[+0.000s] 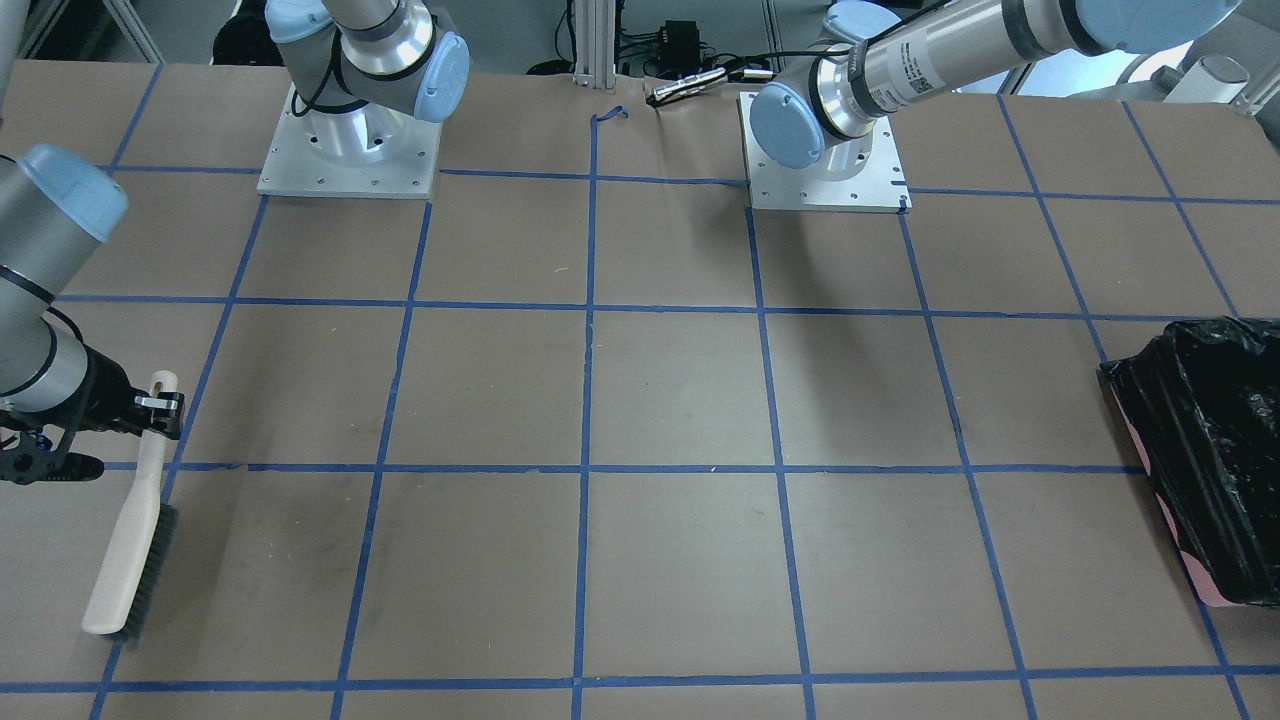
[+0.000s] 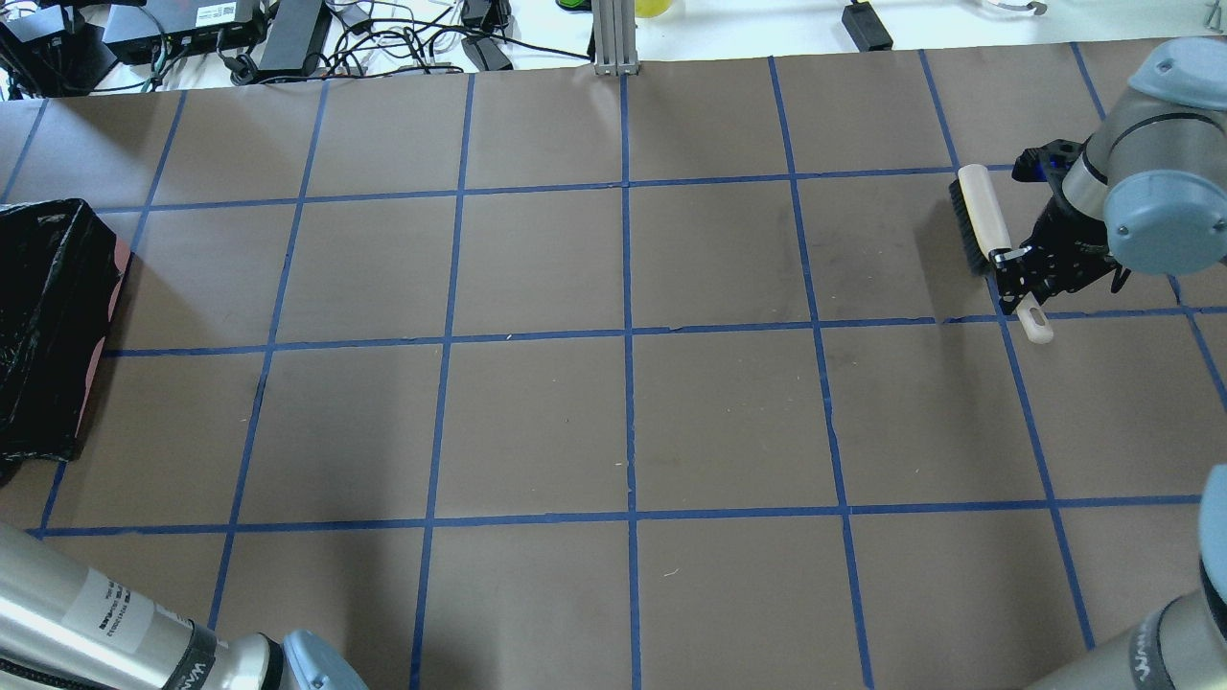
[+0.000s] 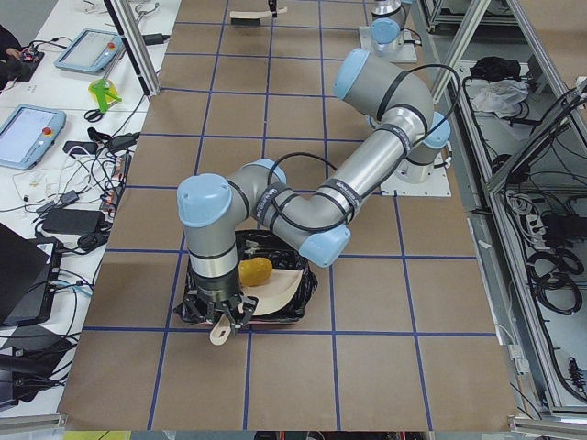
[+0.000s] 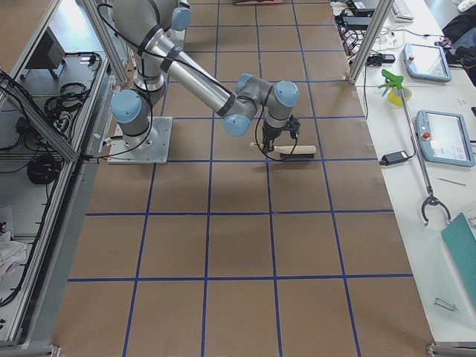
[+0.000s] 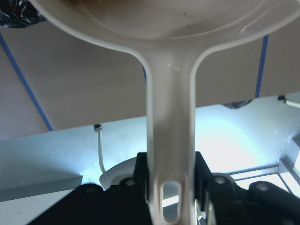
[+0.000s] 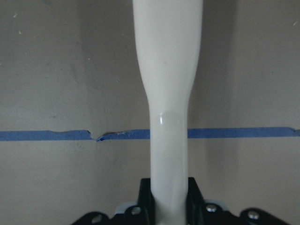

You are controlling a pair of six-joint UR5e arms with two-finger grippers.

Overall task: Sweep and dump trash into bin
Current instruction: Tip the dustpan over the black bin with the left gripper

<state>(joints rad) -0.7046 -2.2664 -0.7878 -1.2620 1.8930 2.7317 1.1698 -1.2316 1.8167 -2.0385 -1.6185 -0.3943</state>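
Observation:
The bin point(image 3: 197, 310) is lined with black plastic; it also shows at the table's end in the front view point(image 1: 1210, 450) and the overhead view point(image 2: 48, 316). My left gripper point(image 3: 223, 316) is shut on the handle of the beige dustpan point(image 3: 280, 289), held over the bin; the left wrist view shows the handle point(image 5: 169, 131) between the jaws. A yellow potato-like lump point(image 3: 257, 270) lies in the pan, above the bag. The bread scrap is out of view. My right gripper point(image 2: 1011, 264) is shut on a beige brush point(image 2: 983, 216) resting on the table at the opposite end.
The two arm bases point(image 1: 348, 150) point(image 1: 825, 165) stand at the robot's edge of the table. Cables and power bricks point(image 2: 288, 38) lie beyond the far edge. A side bench with tablets point(image 3: 37, 128) runs along the operators' side. Blue tape marks a grid on the brown table.

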